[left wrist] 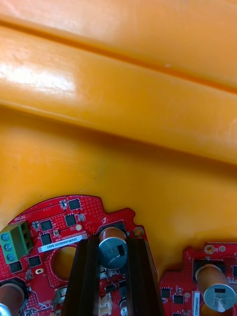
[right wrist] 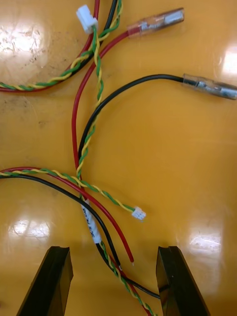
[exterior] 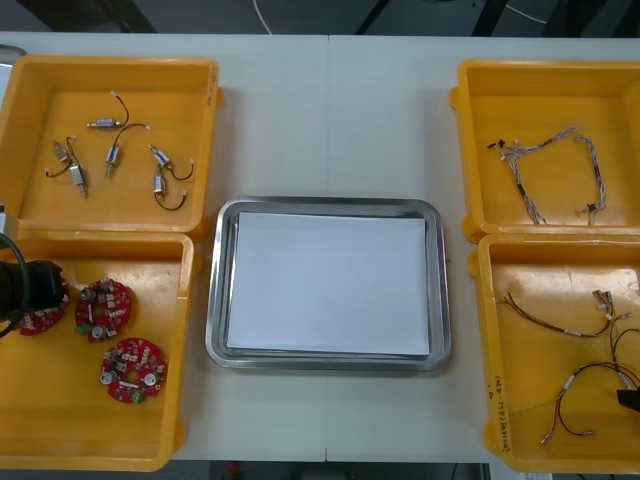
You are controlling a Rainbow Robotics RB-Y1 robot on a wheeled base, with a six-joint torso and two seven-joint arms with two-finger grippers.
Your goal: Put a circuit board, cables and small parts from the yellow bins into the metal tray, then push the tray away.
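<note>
My left gripper point(left wrist: 112, 259) is shut on a silver cylindrical component standing on a round red circuit board point(left wrist: 54, 232). In the front view this gripper point(exterior: 38, 290) sits over the leftmost board point(exterior: 42, 320) in the near left yellow bin point(exterior: 80, 425). Two more boards point(exterior: 105, 308) point(exterior: 132, 368) lie beside it. My right gripper point(right wrist: 113, 279) is open low over the near right bin's floor, with a red and black cable bundle point(right wrist: 94, 217) running between its fingers. In the front view, that gripper point(exterior: 628, 398) is at the right edge. The metal tray point(exterior: 216, 300), white inside, holds nothing.
Several small metal parts point(exterior: 110, 155) with short wires lie in the far left bin point(exterior: 110, 75). A twisted blue and white cable point(exterior: 555, 170) lies in the far right bin point(exterior: 540, 90). Red, yellow and black cables point(exterior: 570, 325) spread across the near right bin point(exterior: 530, 420).
</note>
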